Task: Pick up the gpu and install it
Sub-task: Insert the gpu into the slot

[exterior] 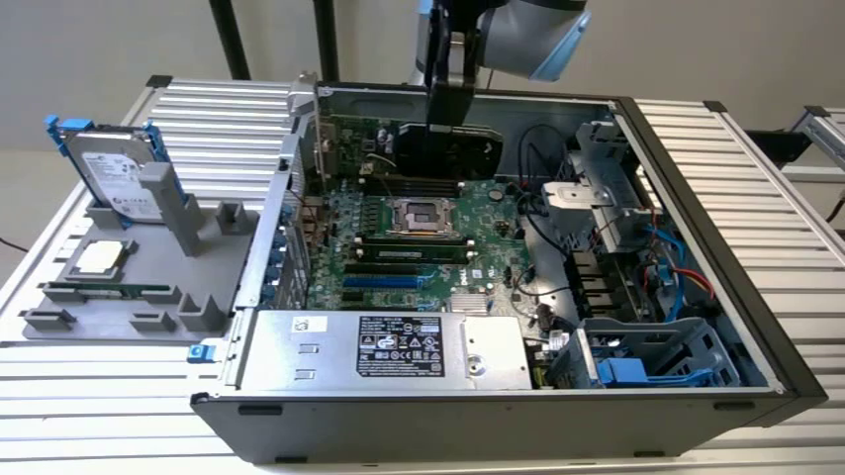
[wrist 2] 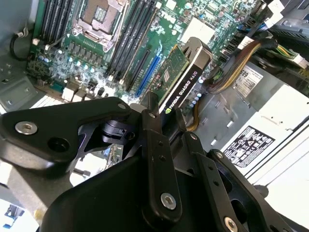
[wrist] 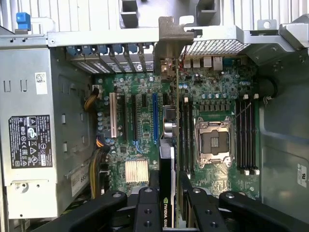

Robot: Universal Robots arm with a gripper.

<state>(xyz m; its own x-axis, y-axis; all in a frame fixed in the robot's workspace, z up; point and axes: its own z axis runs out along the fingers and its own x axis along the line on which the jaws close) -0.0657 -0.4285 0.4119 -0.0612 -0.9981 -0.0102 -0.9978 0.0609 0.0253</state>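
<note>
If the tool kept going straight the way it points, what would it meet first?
Probably the motherboard: the tool holds the gpu edge-on above the expansion slots, near the blue slot. Depth is unclear.

We see an open computer case point(exterior: 739, 327) lying on a slatted metal table point(exterior: 106, 396). Inside it, the green motherboard point(exterior: 396, 247) carries an empty CPU socket point(exterior: 422, 215) and a small silver heatsink point(exterior: 472, 304). A silver power supply point(exterior: 383, 348) sits near the case's front wall, beside a blue drive cage point(exterior: 647, 361). To the exterior view's left, a gray fixture point(exterior: 145, 287) holds an upright hard drive with blue rails point(exterior: 113, 168), a CPU chip point(exterior: 103, 259) and a memory stick point(exterior: 106, 291).
</note>
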